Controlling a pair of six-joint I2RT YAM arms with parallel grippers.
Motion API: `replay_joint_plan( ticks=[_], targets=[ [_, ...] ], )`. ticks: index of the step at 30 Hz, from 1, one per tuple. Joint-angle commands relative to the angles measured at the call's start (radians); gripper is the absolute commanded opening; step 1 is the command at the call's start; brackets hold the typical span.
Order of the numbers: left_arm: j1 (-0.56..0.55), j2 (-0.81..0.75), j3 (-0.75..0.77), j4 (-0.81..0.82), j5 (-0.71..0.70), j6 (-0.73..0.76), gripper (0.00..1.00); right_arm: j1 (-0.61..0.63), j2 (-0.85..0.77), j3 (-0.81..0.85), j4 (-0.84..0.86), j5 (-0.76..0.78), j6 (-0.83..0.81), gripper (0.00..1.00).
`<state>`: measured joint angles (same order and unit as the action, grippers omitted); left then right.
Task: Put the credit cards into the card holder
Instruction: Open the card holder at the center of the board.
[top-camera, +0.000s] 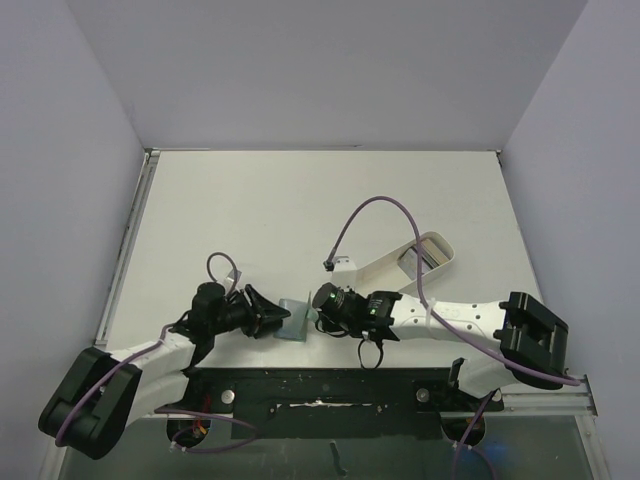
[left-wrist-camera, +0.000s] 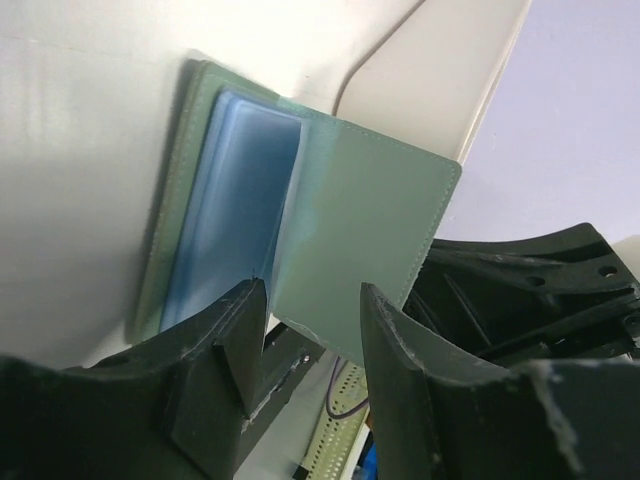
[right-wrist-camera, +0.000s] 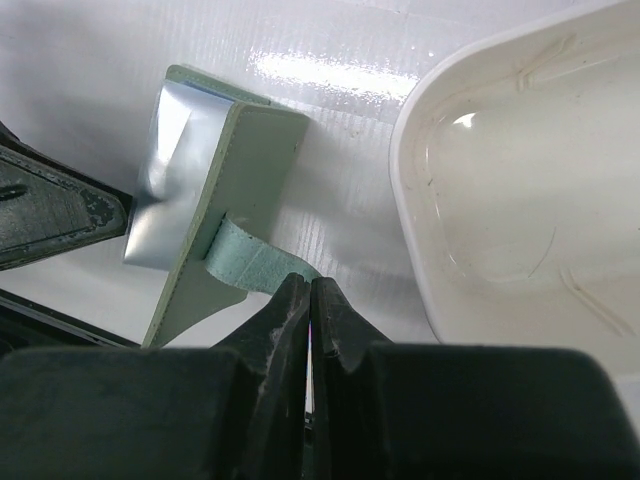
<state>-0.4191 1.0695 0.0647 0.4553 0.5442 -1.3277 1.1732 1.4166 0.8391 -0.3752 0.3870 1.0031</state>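
The card holder (top-camera: 296, 320) stands half open near the middle of the counter's (top-camera: 300, 200) near edge, between both tools. The right tool (right-wrist-camera: 310, 295) is closed on its pale strap (right-wrist-camera: 255, 262). The left tool (left-wrist-camera: 310, 330), jaws apart, straddles the raised cover's edge straight ahead.

top: overhead, far, facing table (top-camera: 300, 200) | 2 wrists: close, opposite sides | shared: card holder (left-wrist-camera: 370, 240)

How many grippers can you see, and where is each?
2. The left gripper is open at the left side of the wallet. The right gripper, on the wallet's right, is shut on its strap. None hidden.
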Motion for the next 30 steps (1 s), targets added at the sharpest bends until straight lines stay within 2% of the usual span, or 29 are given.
replay_joint_plan(
  ticks=[1,6,15,30],
  targets=[
    [-0.016,0.015,0.061,0.083,0.029,0.011,0.4,0.008,0.013,0.059,-0.019,0.053,-0.002,0.02],
    [-0.022,-0.006,0.108,-0.064,-0.009,0.09,0.4,0.008,0.005,0.057,-0.015,0.058,-0.004,0.02],
    [-0.032,-0.056,0.162,-0.268,-0.111,0.209,0.5,0.008,-0.002,0.041,-0.002,0.054,-0.004,0.01],
    [-0.055,0.031,0.146,-0.201,-0.098,0.206,0.52,0.011,-0.001,0.044,-0.001,0.049,-0.009,0.01]
  ],
)
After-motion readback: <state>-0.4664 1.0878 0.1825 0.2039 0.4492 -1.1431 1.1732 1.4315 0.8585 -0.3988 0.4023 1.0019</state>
